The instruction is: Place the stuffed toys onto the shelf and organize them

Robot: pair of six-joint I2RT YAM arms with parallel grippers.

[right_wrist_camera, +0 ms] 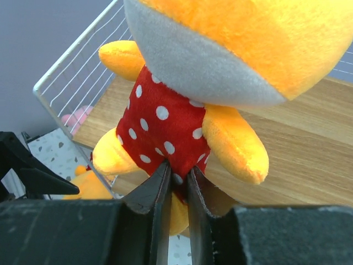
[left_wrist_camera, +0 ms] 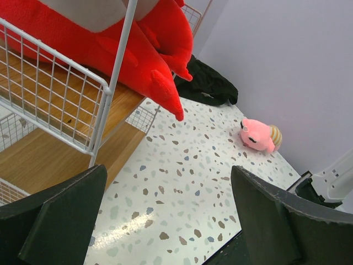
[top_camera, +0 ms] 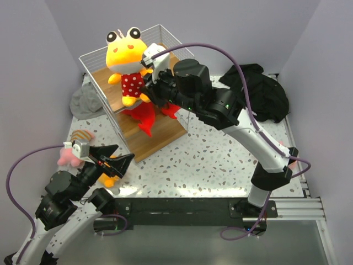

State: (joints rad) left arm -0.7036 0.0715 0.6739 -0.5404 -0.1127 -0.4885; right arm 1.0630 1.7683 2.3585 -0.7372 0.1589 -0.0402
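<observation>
The right claw [right_wrist_camera: 176, 170] pinched the yellow doll [right_wrist_camera: 165, 127] low by its dotted outfit, likely to stand it upright on the shelf [right_wrist_camera: 309, 143] (left claw [left_wrist_camera: 165, 221] gaped wide, empty).

Overhead camera looks steeply down on the whole scene — both wrist cameras, close in, share its shelf [top_camera: 160, 141].

yellow doll [top_camera: 128, 61] upright – shelf [top_camera: 160, 138] top board | red sharks [top_camera: 144, 116] board below | pink plush [top_camera: 69, 157] on table [top_camera: 220, 160]
</observation>
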